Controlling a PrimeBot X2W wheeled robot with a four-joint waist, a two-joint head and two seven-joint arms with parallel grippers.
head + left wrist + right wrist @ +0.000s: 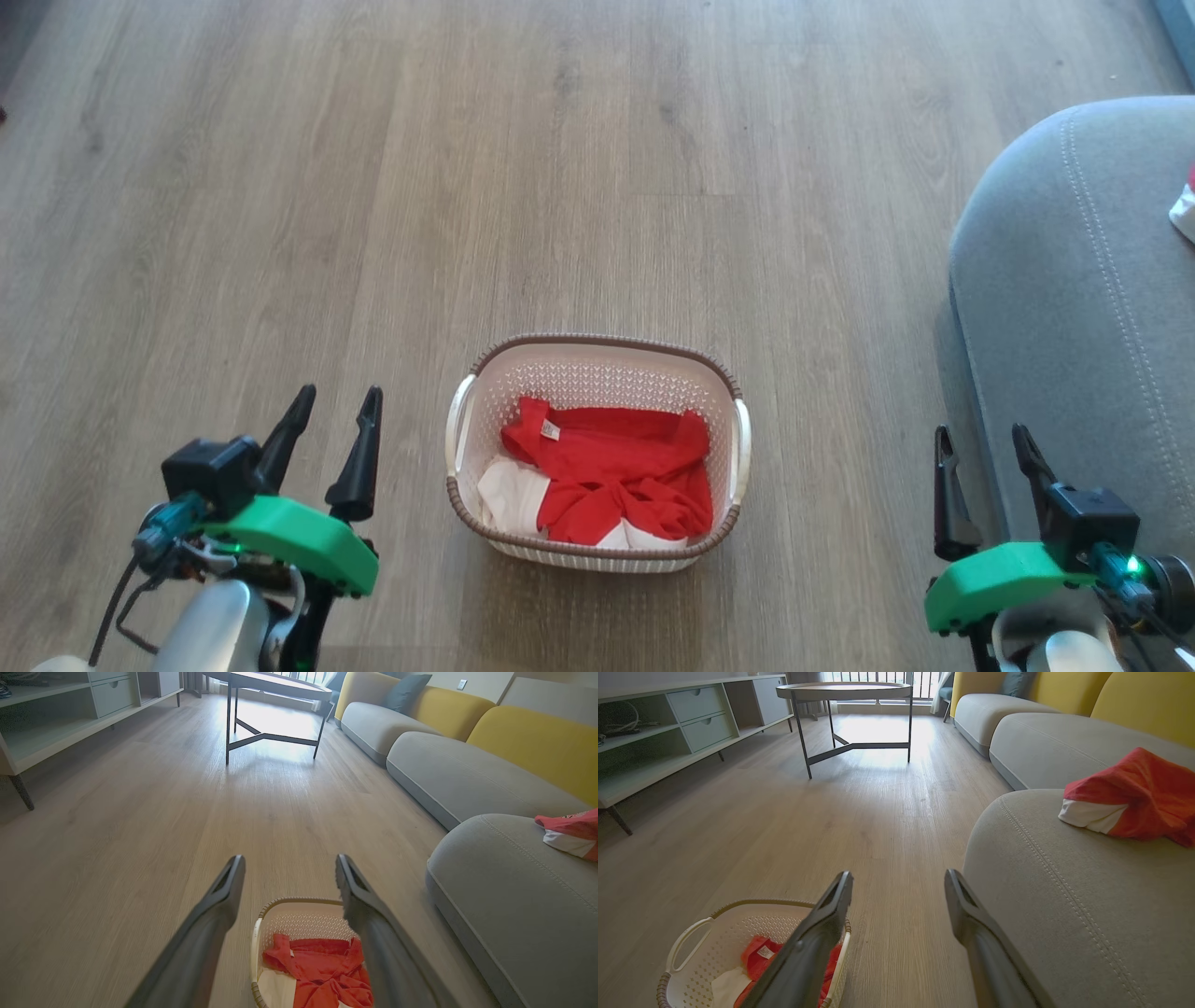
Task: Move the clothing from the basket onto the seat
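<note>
I saw the red clothing (607,471) lying crumpled inside the basket (597,381), which stood on the wooden floor (373,187) to the left of the grey seat (1074,308). Another red-and-white garment (1129,793) lay on that seat. My left claw (336,399) hung spread and empty left of the basket, and my right claw (982,437) was spread and empty too, by the seat's edge.
</note>
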